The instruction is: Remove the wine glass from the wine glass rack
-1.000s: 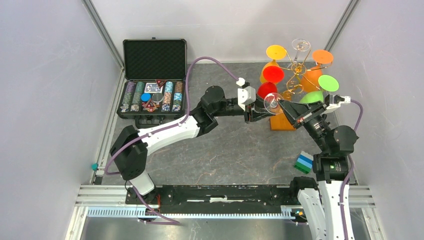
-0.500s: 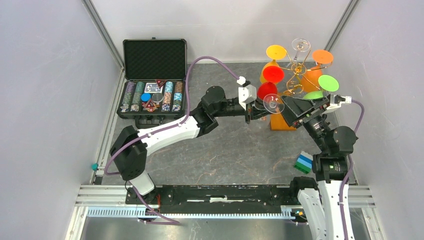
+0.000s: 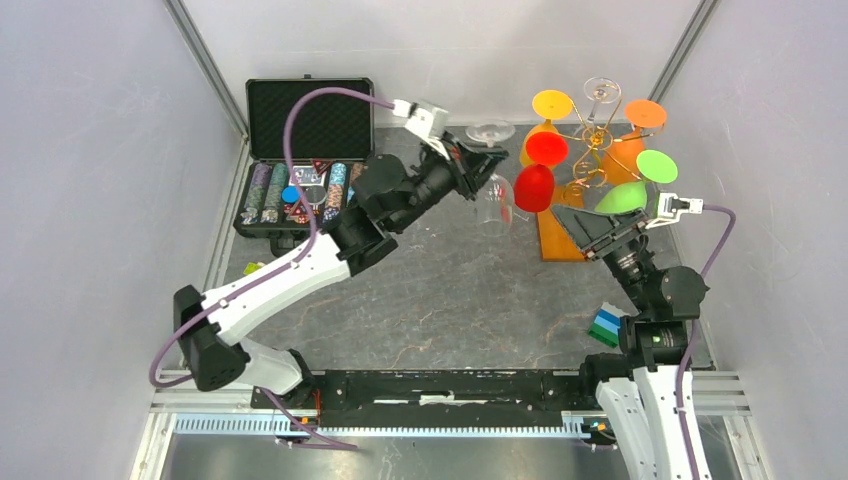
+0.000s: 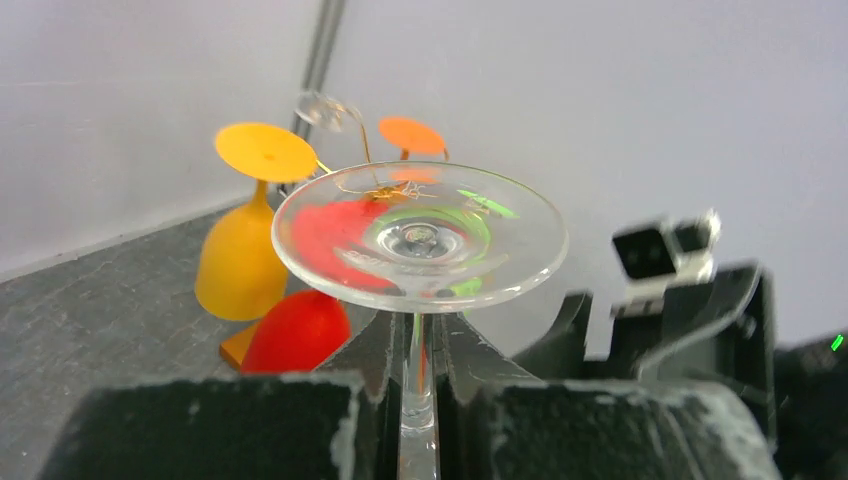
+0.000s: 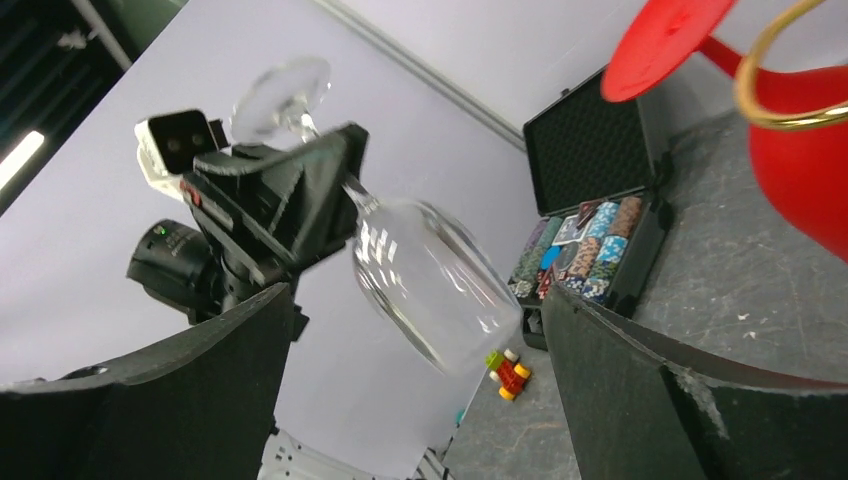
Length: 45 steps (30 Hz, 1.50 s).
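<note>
We have the clear stemmed wine glass (image 3: 496, 200) off the gold wire rack on its orange-brown wooden base (image 3: 588, 178). The left jaws are clamped on its stem just below the foot. The long axis is tilted, bowl hanging over the grey surface (image 3: 450, 300). The rack stands to the right of those jaws, apart from the glass. The right jaws gape wide and empty beside the rack.

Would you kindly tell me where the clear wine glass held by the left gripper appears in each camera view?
Top external: the clear wine glass is upper centre, just left of the red glass.
Left wrist: the clear wine glass fills the centre, foot towards the camera; red glass lower left.
Right wrist: the clear wine glass is central, bowl tilted down-right; red glass at the right edge.
Shared landmark: the red glass.
</note>
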### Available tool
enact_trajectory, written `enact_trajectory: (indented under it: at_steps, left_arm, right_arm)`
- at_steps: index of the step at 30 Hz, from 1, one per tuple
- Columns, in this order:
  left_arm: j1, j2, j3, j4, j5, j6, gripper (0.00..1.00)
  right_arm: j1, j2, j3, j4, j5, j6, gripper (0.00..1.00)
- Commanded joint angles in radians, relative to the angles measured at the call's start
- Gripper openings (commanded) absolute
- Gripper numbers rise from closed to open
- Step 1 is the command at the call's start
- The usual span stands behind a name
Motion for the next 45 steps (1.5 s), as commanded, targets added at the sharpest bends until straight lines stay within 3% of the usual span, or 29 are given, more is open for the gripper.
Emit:
enact_trajectory:
  at_steps: [1,4,7,9,16,21,28,31,34,42,45]
  left_arm:
    - [-0.002,-0.096,0.024,0.040,-0.272,-0.216,0.02]
    - [0.000,-0.135,-0.019,0.091,-0.381,-0.330,0.02]
    - [0.001,-0.156,-0.045,0.132,-0.444,-0.421,0.02]
    - [0.001,-0.162,-0.050,0.158,-0.473,-0.445,0.02]
    - [0.061,-0.144,-0.013,0.173,-0.475,-0.441,0.02]
    - [0.218,-0.144,-0.059,0.164,-0.336,-0.679,0.02]
    - [0.326,-0.190,-0.142,0.193,-0.265,-0.849,0.02]
    - [0.342,-0.202,-0.166,0.213,-0.250,-0.883,0.02]
    - [0.361,-0.217,-0.195,0.241,-0.228,-0.917,0.02]
    - [0.374,-0.269,-0.247,0.240,-0.198,-0.944,0.02]
    - [0.376,-0.268,-0.267,0.263,-0.178,-0.964,0.02]
  right_arm:
    - [0.049,-0.008,-0.017,0.154,-0.003,-0.022,0.98]
    - [0.061,-0.011,-0.048,0.273,-0.009,0.040,0.98]
    - [0.083,0.017,-0.113,0.515,-0.010,0.188,0.98]
    - [0.115,0.069,-0.103,0.565,-0.011,0.201,0.98]
    - [0.358,0.253,0.049,0.501,0.075,0.023,0.97]
    - [0.462,0.324,0.134,0.481,0.199,-0.112,0.80]
    - [0.576,0.436,0.145,0.502,0.359,-0.145,0.84]
    - [0.644,0.504,0.175,0.534,0.388,-0.161,0.79]
    - [0.693,0.562,0.217,0.554,0.429,-0.190,0.69]
    - [0.738,0.624,0.282,0.582,0.507,-0.244,0.65]
    - [0.743,0.647,0.298,0.579,0.505,-0.238,0.58]
